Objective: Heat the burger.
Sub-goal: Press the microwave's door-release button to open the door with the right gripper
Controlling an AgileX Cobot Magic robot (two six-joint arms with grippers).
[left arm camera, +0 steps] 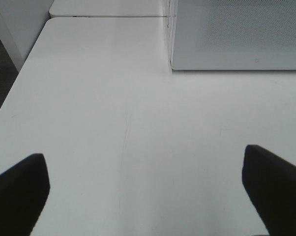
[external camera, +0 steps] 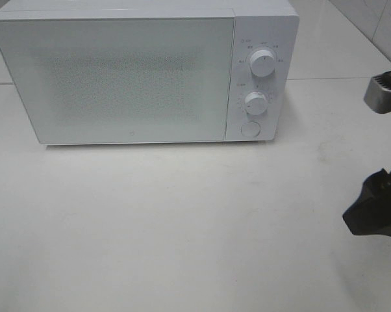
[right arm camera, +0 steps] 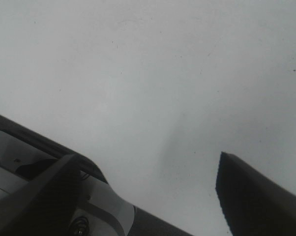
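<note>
Currently left gripper [left arm camera: 144, 157] gapes empty before the closed microwave [external camera: 117, 78]; right gripper [right arm camera: 148, 162], also spread and empty, beside its dials [external camera: 263, 65].

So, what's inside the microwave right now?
Nothing can be made out. The microwave sits on the white table with its door shut, and the dotted panel shows no shape behind it. Whether the burger is in there is hidden; no view shows it.

smooth table [external camera: 182, 227], matt white microwave [external camera: 264, 26], finely dotted door [external camera: 117, 78], matt black left pincer [left arm camera: 143, 155]
</note>
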